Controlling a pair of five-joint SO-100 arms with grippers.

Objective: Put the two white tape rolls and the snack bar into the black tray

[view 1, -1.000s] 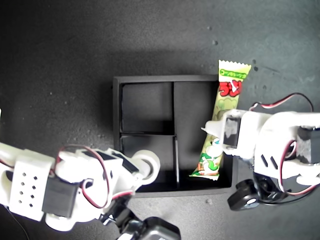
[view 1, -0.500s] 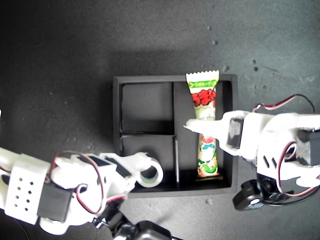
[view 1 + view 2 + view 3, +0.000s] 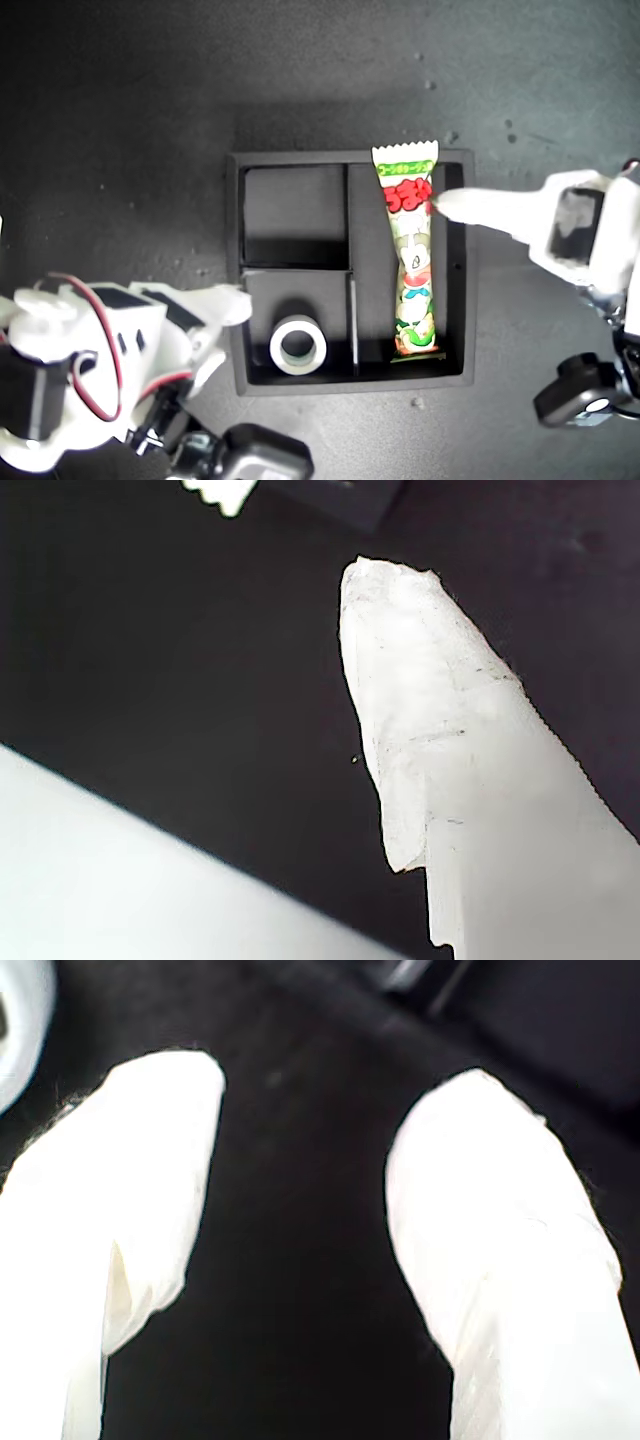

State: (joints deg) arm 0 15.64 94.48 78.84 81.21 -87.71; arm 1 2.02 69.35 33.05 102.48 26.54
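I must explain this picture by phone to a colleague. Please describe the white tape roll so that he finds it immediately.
Find the square black tray in the middle of the dark table. It has two small compartments on the exterior view's left and one long compartment on the right. The white tape roll lies flat in the lower small compartment; it is a round ring with an open centre, unlike the long green-and-white snack bar in the long compartment.

The black tray [image 3: 455,270] looks like matt black plastic with smooth, dull walls and dividers. The snack bar [image 3: 412,262] wears a glossy printed film wrapper with crimped, saw-toothed ends that catch the light. The white tape roll [image 3: 298,345] has a smooth, slightly shiny white face. The tabletop [image 3: 120,120] is a matt black sheet, faintly grainy and flecked with pale specks. My first gripper [image 3: 300,810] and my second gripper [image 3: 300,1210] show white plastic fingers [image 3: 500,1230] with a fine layered, chalky texture.
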